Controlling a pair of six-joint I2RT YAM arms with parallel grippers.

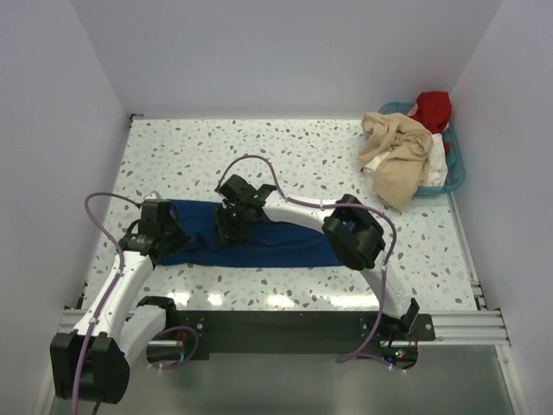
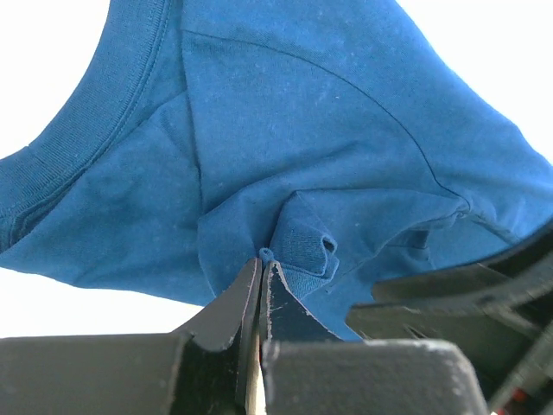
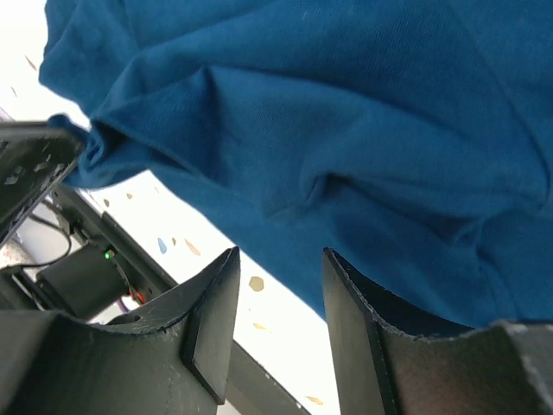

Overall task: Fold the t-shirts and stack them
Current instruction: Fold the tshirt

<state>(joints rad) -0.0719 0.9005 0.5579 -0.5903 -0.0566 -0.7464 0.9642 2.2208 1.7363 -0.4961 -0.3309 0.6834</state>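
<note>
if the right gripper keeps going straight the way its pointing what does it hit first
Most likely the blue t-shirt: the right gripper stands open, aimed at the shirt's near edge, with the table just beneath. Depth is unclear.

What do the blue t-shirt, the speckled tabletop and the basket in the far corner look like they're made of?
The blue t-shirt: soft matte knit, probably cotton; it creases and has a ribbed collar. The tabletop: hard, white, speckled like terrazzo, perhaps laminate; slightly glossy, with light glare near the front edge. The basket: seemingly teal plastic, judging by its smooth thin rim.
</note>
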